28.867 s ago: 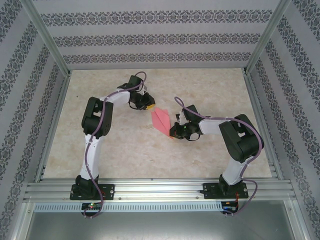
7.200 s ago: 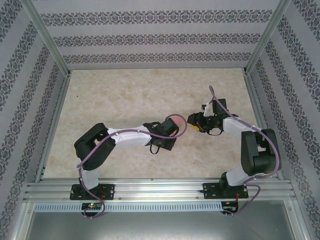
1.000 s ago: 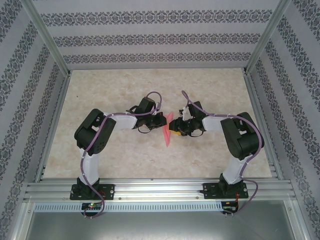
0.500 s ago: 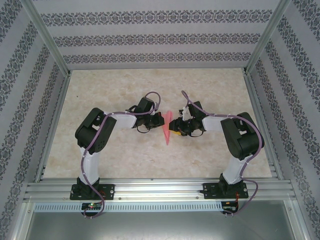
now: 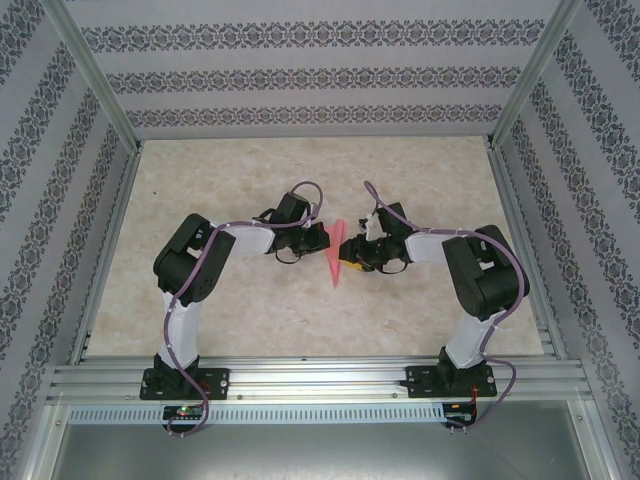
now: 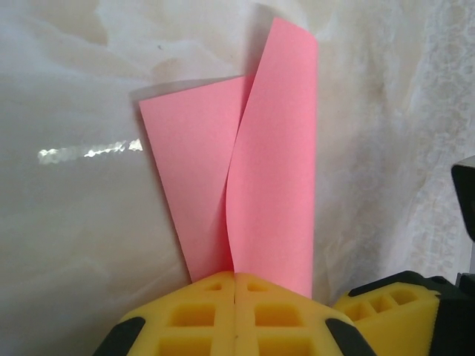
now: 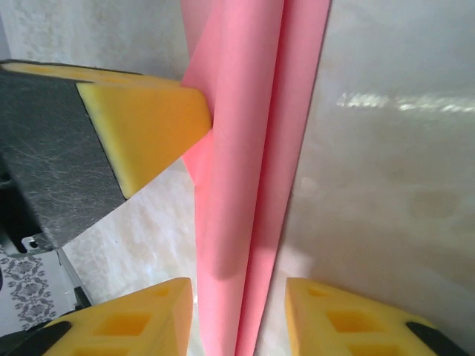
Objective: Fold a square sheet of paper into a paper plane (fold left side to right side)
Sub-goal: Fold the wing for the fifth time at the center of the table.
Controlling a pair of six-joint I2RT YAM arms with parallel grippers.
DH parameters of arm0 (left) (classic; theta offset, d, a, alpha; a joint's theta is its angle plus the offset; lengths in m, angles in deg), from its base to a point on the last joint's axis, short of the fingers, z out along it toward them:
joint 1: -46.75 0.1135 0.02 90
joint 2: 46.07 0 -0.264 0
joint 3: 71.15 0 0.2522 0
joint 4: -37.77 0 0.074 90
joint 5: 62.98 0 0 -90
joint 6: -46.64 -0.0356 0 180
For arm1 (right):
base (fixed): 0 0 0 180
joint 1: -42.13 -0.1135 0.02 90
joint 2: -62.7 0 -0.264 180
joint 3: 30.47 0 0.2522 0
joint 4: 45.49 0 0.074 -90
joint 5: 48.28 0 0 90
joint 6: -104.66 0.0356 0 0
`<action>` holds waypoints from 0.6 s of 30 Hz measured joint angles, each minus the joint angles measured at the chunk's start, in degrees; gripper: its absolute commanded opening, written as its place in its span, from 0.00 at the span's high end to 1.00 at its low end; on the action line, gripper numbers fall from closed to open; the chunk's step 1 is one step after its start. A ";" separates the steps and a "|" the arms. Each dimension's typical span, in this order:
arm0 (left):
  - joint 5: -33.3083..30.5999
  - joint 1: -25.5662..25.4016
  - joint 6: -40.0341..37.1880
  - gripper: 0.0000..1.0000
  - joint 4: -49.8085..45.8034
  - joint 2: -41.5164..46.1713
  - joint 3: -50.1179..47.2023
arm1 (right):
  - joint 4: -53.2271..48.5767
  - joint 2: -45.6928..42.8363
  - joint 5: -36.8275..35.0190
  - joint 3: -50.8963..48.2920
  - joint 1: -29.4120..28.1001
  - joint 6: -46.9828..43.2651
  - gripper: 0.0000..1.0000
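Note:
The pink paper plane [image 5: 335, 262] is a narrow pointed dart in the middle of the table, its tip toward the near edge. My left gripper [image 5: 325, 240] comes in from the left and is shut on the paper. In the left wrist view the yellow fingers [image 6: 185, 319] meet at the centre crease, and two flaps of the paper plane [image 6: 274, 148] rise beyond my left gripper [image 6: 236, 276]. My right gripper [image 5: 348, 262] is at the right side. In the right wrist view my right gripper [image 7: 239, 291] is open, one finger on each side of the paper plane [image 7: 245, 148] without touching it.
The marble-patterned table [image 5: 230, 310] has free room all round the paper. An aluminium rail [image 5: 320, 375] with both arm bases runs along the near edge. Frame posts and patterned walls [image 5: 320, 75] close the left, right and back.
The left arm has shifted slightly to the right. The paper plane and the right arm stay about where they were.

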 measured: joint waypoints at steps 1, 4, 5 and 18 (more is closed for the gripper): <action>0.09 0.00 -0.13 0.95 -0.04 0.00 0.04 | 0.28 -0.37 0.26 -0.04 0.92 0.44 0.70; 0.42 0.00 -0.42 0.95 -0.07 0.00 0.09 | 1.64 -1.07 1.07 0.37 3.93 1.51 0.69; 0.48 0.00 -0.57 0.95 -0.09 0.00 0.11 | 1.68 -1.03 1.07 0.87 4.74 1.86 0.67; 0.72 0.00 -1.20 0.95 -0.76 0.00 0.90 | 2.08 7.15 0.94 11.13 4.55 4.42 0.52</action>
